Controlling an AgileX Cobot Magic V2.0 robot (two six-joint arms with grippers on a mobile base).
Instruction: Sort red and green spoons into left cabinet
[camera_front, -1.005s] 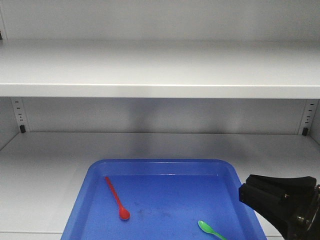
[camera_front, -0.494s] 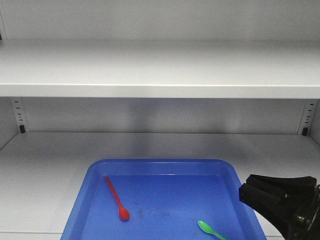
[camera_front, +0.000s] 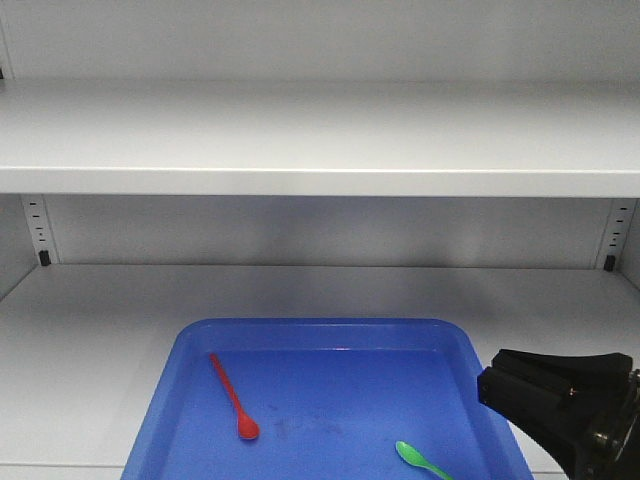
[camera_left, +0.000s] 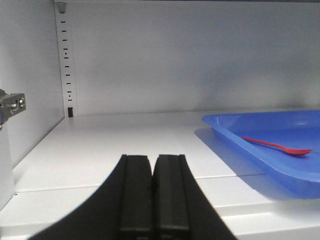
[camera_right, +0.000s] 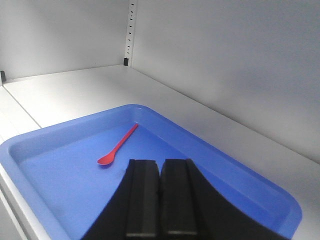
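The red spoon (camera_front: 233, 397) lies in the left half of a blue tray (camera_front: 320, 325), bowl toward the front. The green spoon (camera_front: 420, 460) lies near the tray's front right, partly cut off by the frame edge. The tray rests on the lower shelf (camera_front: 90, 320) of the pale grey cabinet. My right gripper (camera_front: 487, 385) is shut and empty, just off the tray's right rim. In the right wrist view it (camera_right: 160, 161) hangs over the tray (camera_right: 225, 160), the red spoon (camera_right: 119, 145) ahead of it. My left gripper (camera_left: 152, 157) is shut and empty, left of the tray (camera_left: 300, 177) holding the red spoon (camera_left: 277, 146).
An upper shelf (camera_front: 320, 140) spans the cabinet above the tray. Slotted peg strips (camera_front: 37, 228) run up the back corners, with a second strip (camera_front: 618, 235) on the right. A metal hinge (camera_left: 12, 106) sticks out on the left wall.
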